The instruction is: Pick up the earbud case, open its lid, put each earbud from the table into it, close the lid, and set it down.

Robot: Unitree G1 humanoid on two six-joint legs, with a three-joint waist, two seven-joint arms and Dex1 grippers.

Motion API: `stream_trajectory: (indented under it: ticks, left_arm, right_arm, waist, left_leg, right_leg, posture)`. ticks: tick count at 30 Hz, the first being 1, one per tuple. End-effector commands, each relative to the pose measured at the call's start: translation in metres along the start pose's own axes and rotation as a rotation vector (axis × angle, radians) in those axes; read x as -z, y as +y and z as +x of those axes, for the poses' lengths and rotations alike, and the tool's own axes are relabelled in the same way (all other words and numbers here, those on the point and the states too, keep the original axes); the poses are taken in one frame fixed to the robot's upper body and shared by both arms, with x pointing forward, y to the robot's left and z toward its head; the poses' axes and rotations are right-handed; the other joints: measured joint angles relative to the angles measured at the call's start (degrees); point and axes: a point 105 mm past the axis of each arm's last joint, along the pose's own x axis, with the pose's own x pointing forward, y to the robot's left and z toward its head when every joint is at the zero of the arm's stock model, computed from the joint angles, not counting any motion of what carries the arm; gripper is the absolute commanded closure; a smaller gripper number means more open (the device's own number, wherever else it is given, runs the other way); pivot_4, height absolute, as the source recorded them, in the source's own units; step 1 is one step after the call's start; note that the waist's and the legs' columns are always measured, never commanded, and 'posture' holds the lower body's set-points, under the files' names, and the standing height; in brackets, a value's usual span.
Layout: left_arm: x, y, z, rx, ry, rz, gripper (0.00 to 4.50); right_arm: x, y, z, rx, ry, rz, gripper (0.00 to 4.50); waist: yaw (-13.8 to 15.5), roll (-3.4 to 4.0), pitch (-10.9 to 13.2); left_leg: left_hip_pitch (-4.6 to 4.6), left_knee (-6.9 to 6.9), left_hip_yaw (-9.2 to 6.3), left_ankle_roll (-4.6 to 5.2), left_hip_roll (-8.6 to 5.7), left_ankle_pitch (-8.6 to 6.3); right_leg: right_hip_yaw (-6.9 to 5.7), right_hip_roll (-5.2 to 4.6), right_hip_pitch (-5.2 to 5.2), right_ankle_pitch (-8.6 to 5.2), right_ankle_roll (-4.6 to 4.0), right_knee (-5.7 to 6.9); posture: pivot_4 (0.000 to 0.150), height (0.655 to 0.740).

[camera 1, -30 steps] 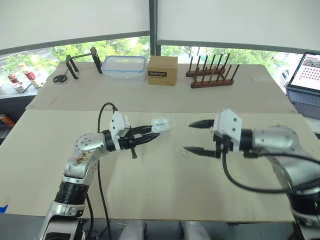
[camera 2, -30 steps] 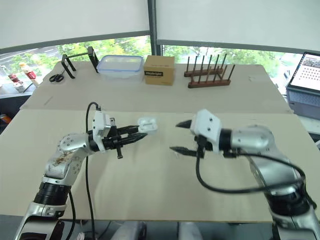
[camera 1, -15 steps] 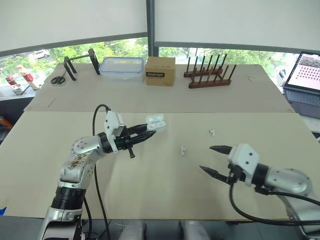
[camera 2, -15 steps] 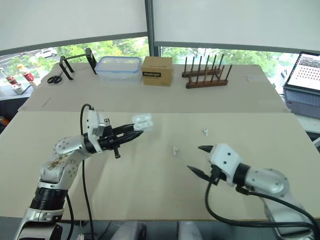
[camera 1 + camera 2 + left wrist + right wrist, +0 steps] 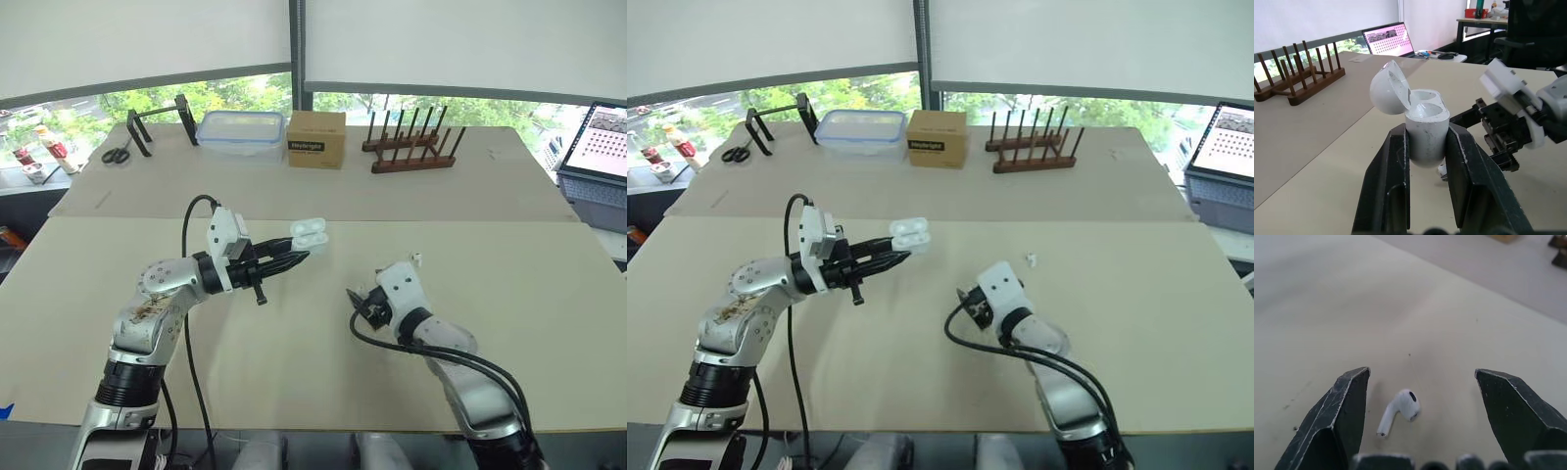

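the left gripper (image 5: pixel 296 258) was clenched on the earbud case (image 5: pixel 1423 129), one black finger pressing on each side of its lower body, and it held the case up above the table (image 5: pixel 294 392), on the robot's side of the cardboard box (image 5: pixel 316 139) and almost straight in front of it. the case stood upright and its lid (image 5: pixel 1387 93) was open, tilted back on the hinge, so the two hollow seats inside could be seen; whether anything sat in them could not be told. the right gripper (image 5: pixel 1422 373) was released, its two fingers spread wide and lowered close to the table, farther from the cardboard box than the case and a little to the box's right. one earbud (image 5: pixel 1399 411) lay on the table between these fingers, touching neither of them, with its stem toward the robot. a second earbud (image 5: pixel 416 259) lay on the table apart from the first one, to the right of the cardboard box and nearer to the robot than it. just to the left of the cardboard box stood a clear plastic container (image 5: pixel 240 129), and to its right a wooden peg rack (image 5: pixel 409 147). a pair of scissors (image 5: pixel 118 154) lay far to the left of the box.
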Motion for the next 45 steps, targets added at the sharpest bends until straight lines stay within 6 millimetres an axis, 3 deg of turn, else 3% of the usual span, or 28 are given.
stream_trajectory:
  ticks: [1, 7, 12, 18, 27, 31, 37, 45]
  left_arm:
    - [-0.011, -0.001, 0.0, 0.018, -0.027, 0.037, 3.98]
    - [-0.006, -0.001, -0.003, 0.019, -0.015, 0.042, 3.98]
    - [-0.001, 0.0, -0.007, 0.017, -0.008, 0.043, 3.98]
    - [0.002, 0.001, -0.008, 0.012, -0.004, 0.041, 3.98]
    - [0.006, 0.0, -0.012, -0.003, 0.001, 0.039, 3.98]
    - [0.006, 0.0, -0.014, -0.005, 0.002, 0.037, 3.98]
    - [0.007, -0.007, -0.015, 0.024, 0.019, 0.042, 3.98]
    - [0.004, -0.014, -0.017, 0.012, 0.015, 0.028, 3.98]
  right_arm:
    - [0.0, 0.003, 0.004, 0.032, 0.001, 0.022, 0.68]
    - [0.017, 0.01, 0.0, 0.064, 0.097, 0.163, 0.68]
    - [0.023, 0.019, -0.008, 0.017, 0.16, 0.245, 2.16]
    - [0.019, 0.022, 0.0, -0.016, 0.164, 0.238, 4.12]
    - [0.013, 0.02, -0.001, -0.109, 0.145, 0.153, 4.14]
    - [0.002, 0.017, -0.009, -0.287, 0.089, -0.006, 4.14]
    - [-0.025, 0.008, -0.056, -0.8, -0.07, -0.403, 4.14]
    - [0.01, -0.052, -0.106, -1.154, 0.189, -0.717, 4.14]
  waist:
    - [-0.11, 0.01, -0.01]
    - [-0.24, 0.03, -0.04]
    - [-0.17, 0.04, -0.12]
    - [-0.5, 0.04, -0.14]
    - [-1.63, 0.04, -0.16]
    - [-1.47, 0.04, -0.16]
    - [-1.46, 0.04, -0.12]
    - [-1.14, 0.02, -0.09]
  left_leg:
    - [0.0, 0.0, 0.0, 0.0, 0.0, 0.0]
    - [0.06, -0.01, -0.01, 0.0, 0.02, 0.0]
    - [0.07, -0.02, -0.03, 0.0, 0.01, 0.0]
    - [0.17, -0.05, -0.01, 0.01, 0.02, 0.0]
    - [0.23, -0.11, 0.01, 0.01, 0.05, -0.01]
    - [0.21, -0.09, 0.03, 0.02, 0.0, -0.01]
    - [0.1, -0.05, 0.09, 0.04, 0.0, -0.02]
    - [0.11, -0.01, 0.16, 0.05, 0.04, -0.03]
  right_leg:
    - [0.0, 0.0, -0.01, 0.0, 0.0, 0.0]
    - [0.0, 0.01, 0.04, 0.0, 0.0, 0.01]
    - [0.0, 0.0, 0.06, 0.0, 0.0, 0.0]
    - [0.0, 0.02, 0.11, 0.0, 0.0, 0.0]
    - [-0.01, 0.02, 0.09, 0.0, -0.01, 0.01]
    - [-0.01, -0.03, 0.12, 0.0, -0.01, -0.03]
    - [-0.05, -0.02, 0.13, 0.0, 0.0, -0.14]
    - [-0.08, -0.05, 0.2, 0.0, 0.0, -0.21]
  posture:
    - [0.15, 0.74]
    - [0.15, 0.74]
    - [0.15, 0.74]
    - [0.15, 0.74]
    - [0.15, 0.74]
    - [0.15, 0.74]
    - [0.15, 0.74]
    - [0.15, 0.74]
